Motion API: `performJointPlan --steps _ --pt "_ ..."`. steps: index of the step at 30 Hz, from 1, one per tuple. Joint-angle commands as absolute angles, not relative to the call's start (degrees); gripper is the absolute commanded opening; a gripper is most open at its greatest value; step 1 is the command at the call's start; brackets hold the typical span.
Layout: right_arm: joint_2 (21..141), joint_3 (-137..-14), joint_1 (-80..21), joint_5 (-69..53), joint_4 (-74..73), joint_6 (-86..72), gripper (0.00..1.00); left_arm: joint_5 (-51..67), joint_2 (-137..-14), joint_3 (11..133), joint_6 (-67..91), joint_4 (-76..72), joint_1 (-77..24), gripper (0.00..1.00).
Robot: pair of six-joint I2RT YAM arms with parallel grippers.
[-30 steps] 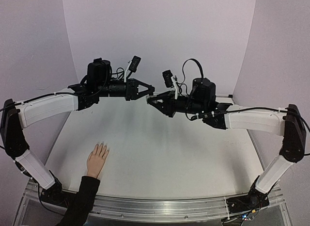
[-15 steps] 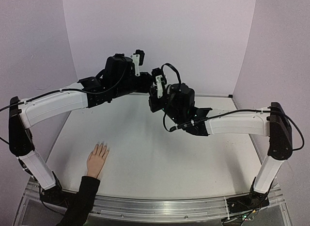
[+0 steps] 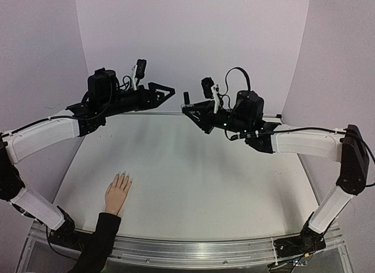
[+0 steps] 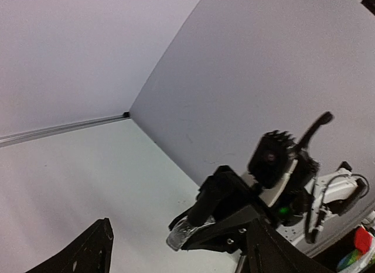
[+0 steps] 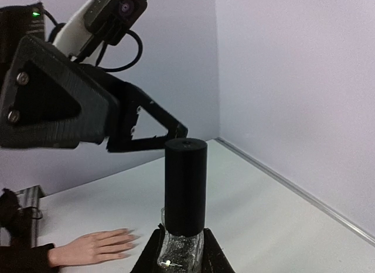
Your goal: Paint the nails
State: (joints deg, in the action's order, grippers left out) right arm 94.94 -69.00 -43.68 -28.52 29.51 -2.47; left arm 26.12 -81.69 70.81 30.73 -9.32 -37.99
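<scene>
Black cap (image 5: pixel 185 179) is on the little glass bottle (image 5: pixel 178 248), so imo no painting has started yet. Right pincer (image 3: pixel 189 109) is clamped on the glass bottom part and holds it upright, way up in the air over the back of the desk (image 3: pixel 193 185). Left pincer (image 3: pixel 166 92) sits just beside it, jaws spread wide, nothing in them, not touching the cap afaict. The nails (image 3: pixel 123 177) are on the pale dummy hand (image 3: pixel 117 193), which lies flat near the front left of the desk, well apart from both arms. What worries me: the grip is only on the low end of the bottle w/ that tall cap sticking up. If the left one comes in off-centre or twists hard, it could lever the bottle sideways or pop it out, and it's a long drop. Also the nails are tiny, so a wet brush carried that far prob drips on the desk or smears the skin.
</scene>
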Motion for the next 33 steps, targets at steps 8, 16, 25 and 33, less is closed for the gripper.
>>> performJointPlan --steps 8,16,25,33 --pt "97.2 -75.6 -42.4 -52.7 30.9 -11.7 0.00 46.3 -84.5 74.1 31.3 -15.6 -37.5 0.74" --pt "100.7 -78.8 -42.4 -54.8 30.8 -14.1 0.00 48.4 -85.8 74.2 32.0 -17.8 -37.5 0.60" --pt "100.8 -78.7 -42.4 -51.7 30.8 -13.3 0.00 49.0 -86.0 74.7 31.5 -17.1 -37.5 0.36" --pt "99.5 -76.8 -42.6 -42.4 30.5 -12.1 0.00 45.6 -86.0 76.2 28.8 -12.5 -37.6 0.07"
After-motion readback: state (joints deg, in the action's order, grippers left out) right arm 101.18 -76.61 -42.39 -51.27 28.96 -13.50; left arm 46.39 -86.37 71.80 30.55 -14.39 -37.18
